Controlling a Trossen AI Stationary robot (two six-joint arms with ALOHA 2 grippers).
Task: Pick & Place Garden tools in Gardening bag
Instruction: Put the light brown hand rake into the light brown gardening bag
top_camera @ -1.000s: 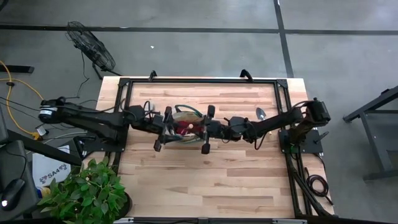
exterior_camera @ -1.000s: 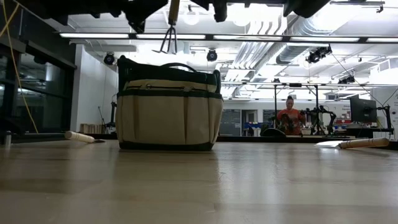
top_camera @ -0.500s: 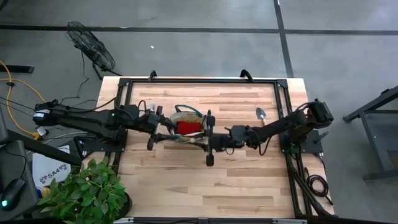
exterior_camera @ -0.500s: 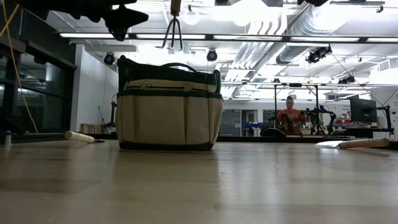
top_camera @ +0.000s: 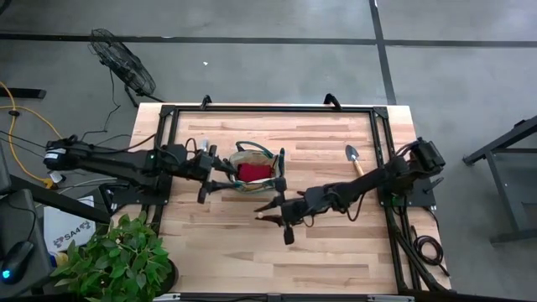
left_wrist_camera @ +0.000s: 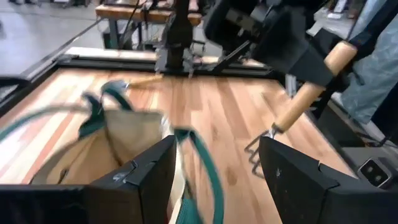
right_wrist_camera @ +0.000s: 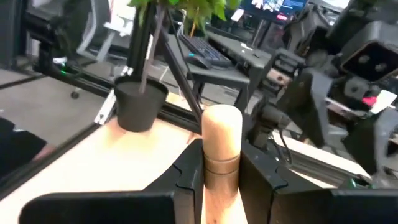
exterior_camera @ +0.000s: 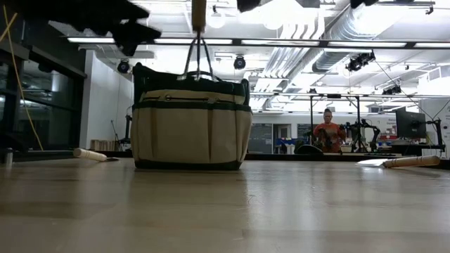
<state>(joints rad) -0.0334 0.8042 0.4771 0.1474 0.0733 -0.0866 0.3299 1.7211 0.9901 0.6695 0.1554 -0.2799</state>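
Nearby, trowel (top_camera: 353, 156) beside bag (top_camera: 254, 168)

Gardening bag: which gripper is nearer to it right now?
Left. The left gripper sits at the gardening bag rim, open. The right gripper, holding the rake, is off to the bag's side.

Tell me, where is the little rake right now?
The rake hangs in the air, its wooden handle clamped in the right tool. In the high view it is just in front of the gardening bag, toward the table's middle.

Rake (exterior_camera: 199, 42) (tines down) above bag (exterior_camera: 190, 126).
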